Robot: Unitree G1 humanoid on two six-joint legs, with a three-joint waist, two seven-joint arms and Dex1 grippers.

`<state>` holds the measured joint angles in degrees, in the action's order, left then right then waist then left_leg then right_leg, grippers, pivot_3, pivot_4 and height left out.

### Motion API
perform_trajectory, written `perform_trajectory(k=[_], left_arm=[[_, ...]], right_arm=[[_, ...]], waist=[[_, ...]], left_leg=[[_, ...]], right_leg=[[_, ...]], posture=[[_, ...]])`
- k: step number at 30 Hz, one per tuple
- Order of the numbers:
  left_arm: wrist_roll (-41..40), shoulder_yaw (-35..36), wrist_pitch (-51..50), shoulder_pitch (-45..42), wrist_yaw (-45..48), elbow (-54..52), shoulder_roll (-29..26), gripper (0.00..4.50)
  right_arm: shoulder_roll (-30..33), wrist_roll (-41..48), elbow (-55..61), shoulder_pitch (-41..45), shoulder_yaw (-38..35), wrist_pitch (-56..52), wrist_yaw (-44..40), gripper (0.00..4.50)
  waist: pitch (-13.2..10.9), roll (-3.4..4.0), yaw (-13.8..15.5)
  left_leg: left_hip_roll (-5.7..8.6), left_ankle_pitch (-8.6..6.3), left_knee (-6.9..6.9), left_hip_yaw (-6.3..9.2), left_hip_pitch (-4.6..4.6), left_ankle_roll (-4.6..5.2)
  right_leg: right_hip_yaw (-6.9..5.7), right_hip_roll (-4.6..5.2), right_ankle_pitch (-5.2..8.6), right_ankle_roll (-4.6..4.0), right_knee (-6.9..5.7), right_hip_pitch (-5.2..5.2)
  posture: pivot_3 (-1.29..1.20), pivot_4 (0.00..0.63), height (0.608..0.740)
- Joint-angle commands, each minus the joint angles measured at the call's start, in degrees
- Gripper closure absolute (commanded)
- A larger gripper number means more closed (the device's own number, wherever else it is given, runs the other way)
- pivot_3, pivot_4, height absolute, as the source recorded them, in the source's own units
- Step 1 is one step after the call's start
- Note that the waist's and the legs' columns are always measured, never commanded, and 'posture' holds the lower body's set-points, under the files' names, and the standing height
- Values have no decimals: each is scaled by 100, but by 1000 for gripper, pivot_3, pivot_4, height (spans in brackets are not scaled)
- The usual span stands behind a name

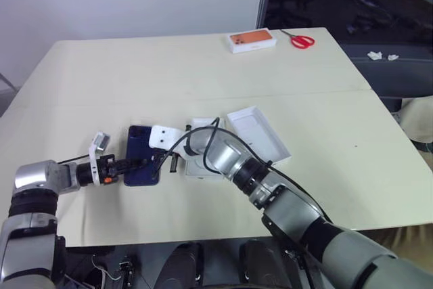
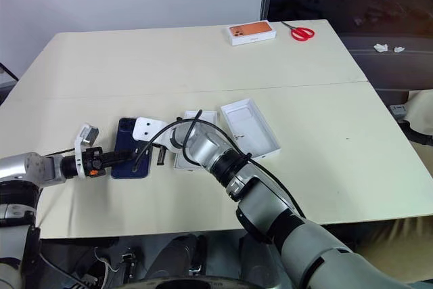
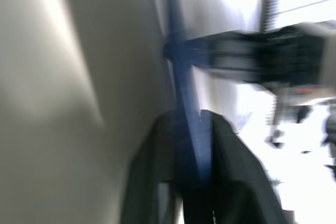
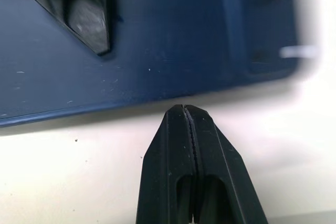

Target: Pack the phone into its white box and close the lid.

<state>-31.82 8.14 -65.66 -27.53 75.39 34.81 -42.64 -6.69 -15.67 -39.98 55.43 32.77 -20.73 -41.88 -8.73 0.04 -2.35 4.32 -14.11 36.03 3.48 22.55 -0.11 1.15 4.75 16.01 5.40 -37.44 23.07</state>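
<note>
Near the table's front edge, the phone (image 1: 141, 154) lies lengthwise front-to-back, left fingers (image 3: 231, 182) pinching its edge.

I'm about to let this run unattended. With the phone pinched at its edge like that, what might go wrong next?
1. The left hand grips the phone only from its left side; lifted from there, it may tilt or slip out.
2. The shut right hand rests at the phone's side, so a lift might knock against it.
3. The white box lies partly under the right arm, which could nudge it on moving off.
</note>
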Motion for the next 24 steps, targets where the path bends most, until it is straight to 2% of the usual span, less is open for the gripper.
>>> perform_trajectory(k=[1, 6, 9, 11, 14, 18, 24], left_arm=[[158, -175, -1, 167, -269, 58, 47, 4469], [-87, 79, -189, 169, -267, 115, 36, 4469], [-430, 500, -543, 142, -267, 165, 9, 4469], [-655, 746, -780, 155, -300, 111, -10, 4469], [-848, 1090, -846, 225, -597, -259, 56, 4500], [-1244, 1596, -1230, 186, -1076, -904, 155, 4500], [-1718, 2038, -1776, 211, -1699, -1789, 372, 4500]], right_arm=[[17, -84, 206, 89, -17, 43, 5, 4500], [49, 216, 392, 29, -312, 24, -69, 4500], [63, 1042, 921, -57, -1121, -459, -362, 4500], [72, 1821, 1478, -85, -1733, -1208, -735, 4500], [420, 2079, 2234, -210, -1742, -1774, -1067, 3637], [1241, 2299, 3236, -556, -1411, -2248, -1672, 1600], [2449, 2369, 4213, -1188, -794, -2166, -2357, 1600]], waist=[[0, 0, -8], [0, 0, -9], [-2, -1, -23], [-5, -7, -25], [-5, -8, -28], [-12, -23, -9], [-26, -49, -7]], left_leg=[[0, 0, 0, 0, 0, 0], [-1, 0, -1, 0, 0, -1], [-4, 1, -2, -1, 2, -1], [-9, 1, 1, -1, 18, -2], [-14, 2, 5, -1, 49, -2], [-14, 3, 12, -1, 89, -5], [-14, 4, 17, -2, 95, -6]], right_leg=[[1, 0, 0, 0, 1, 0], [3, 0, 0, 0, 0, 1], [4, -1, 0, 0, 1, 5], [4, -4, 0, 0, 2, 19], [3, -6, 0, 0, 3, 43], [3, -4, -1, 0, 3, 67], [0, 0, -1, 1, 3, 62]], posture=[[0, 150, 740], [0, 150, 740], [0, 150, 740], [0, 150, 740], [0, 150, 740], [0, 150, 740], [0, 150, 740]])
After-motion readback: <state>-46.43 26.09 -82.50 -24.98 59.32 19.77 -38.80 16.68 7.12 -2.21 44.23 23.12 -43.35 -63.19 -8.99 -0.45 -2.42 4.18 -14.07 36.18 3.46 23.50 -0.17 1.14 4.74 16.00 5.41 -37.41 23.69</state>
